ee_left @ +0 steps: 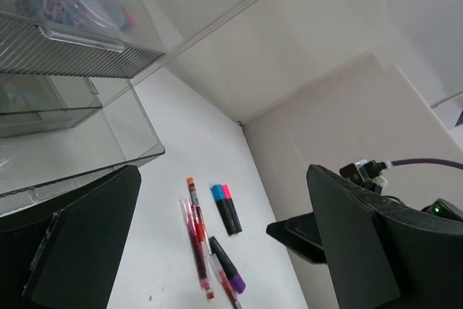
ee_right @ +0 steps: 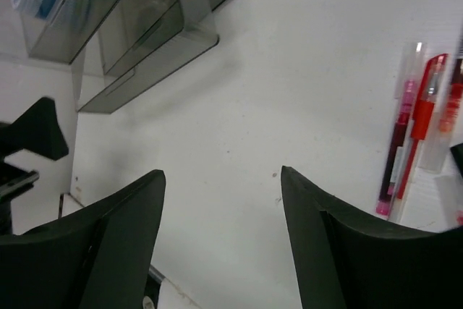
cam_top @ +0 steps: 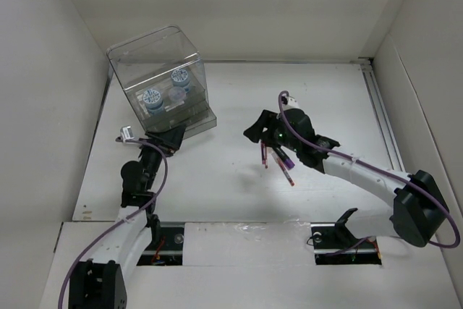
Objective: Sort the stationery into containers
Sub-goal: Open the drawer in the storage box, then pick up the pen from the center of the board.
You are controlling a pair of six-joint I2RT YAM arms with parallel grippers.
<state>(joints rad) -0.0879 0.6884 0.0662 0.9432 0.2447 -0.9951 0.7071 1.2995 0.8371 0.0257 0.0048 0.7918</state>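
Left gripper [ee_left: 224, 179] wide open, nothing between the fingers, sitting low right in front of the organiser box [cam_top: 163, 70], at its lower drawers [ee_right: 145, 56]. Right gripper [ee_right: 221, 179] also spread and empty, over bare table [cam_top: 217, 193] at mid-table. The red pens [ee_right: 419, 128] lie off to the side of its fingers, beside them and not between. The pens lie close together, roughly parallel, flat on the table. Left wrist view shows the same bunch, with the dark marker [ee_left: 228, 269] with the purple end at the near end of it and a blue-capped and a pink-capped marker [ee_left: 226, 208] just beside. Handling guess: all light, stiff, smooth plastic, round-bodied, so likely to roll or slip out of a pinch. Best hold is across the barrel near mid-length, one at a time; the tight bunch means neighbours may get nudged or double-picked. The marker is shorter and fatter, easier to clamp. Far left: the box is clear, rigid and probably light enough to slide if a drawer gets tugged. Two clear tubs with blue-and-white lids [cam_top: 153, 99] already sit inside its upper part. Cannot tell if any drawer is pulled out.
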